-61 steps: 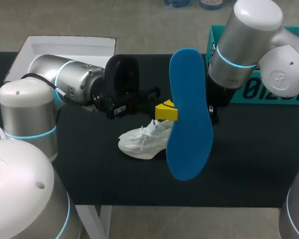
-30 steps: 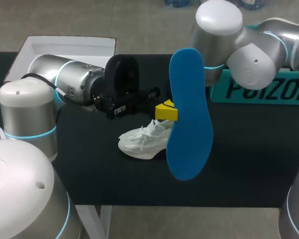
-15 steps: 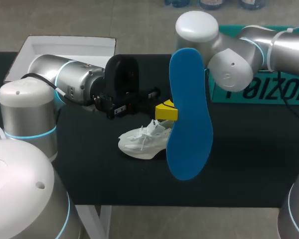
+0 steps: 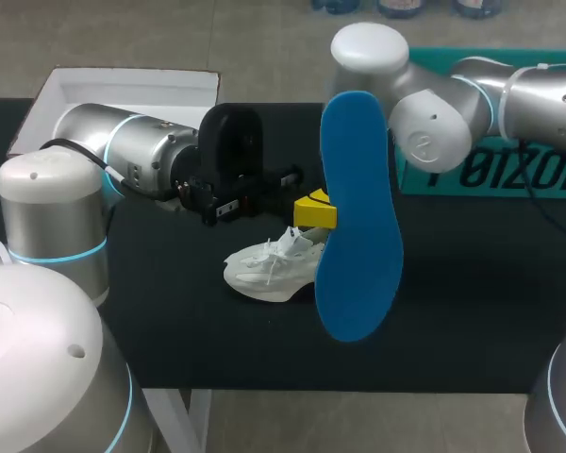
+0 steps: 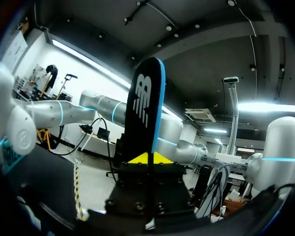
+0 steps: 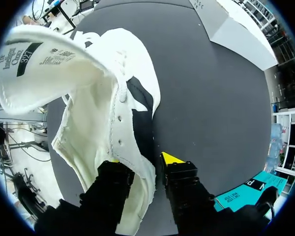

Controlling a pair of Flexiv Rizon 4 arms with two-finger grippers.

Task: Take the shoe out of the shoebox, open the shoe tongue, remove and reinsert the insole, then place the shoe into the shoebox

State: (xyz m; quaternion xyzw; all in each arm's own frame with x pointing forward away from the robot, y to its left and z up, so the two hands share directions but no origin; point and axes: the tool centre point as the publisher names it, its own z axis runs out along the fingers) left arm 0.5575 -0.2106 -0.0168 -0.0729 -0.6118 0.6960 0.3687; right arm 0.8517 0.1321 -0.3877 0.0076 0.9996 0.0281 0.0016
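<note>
You have on hand:
- One white shoe (image 4: 269, 269).
- One blue insole (image 4: 358, 236), just right of shoe.
- Two boxes: white box (image 4: 123, 87) behind shoe to left, teal box (image 4: 491, 175) behind shoe to right.
- Two arms: left arm (image 4: 123, 156), right arm (image 4: 434, 104).
- Two grippers: left gripper (image 4: 313, 209) just behind shoe, right gripper (image 6: 142, 160) at shoe.
- One black table (image 4: 170, 330) under shoe.

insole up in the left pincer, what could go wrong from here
The blue insole stands tall, pinched only near one edge by the left pincer; it could pivot or slip. The right pincer is still open around the white shoe's thin side wall, so pushing the insole in may drag or fold the shoe.
</note>
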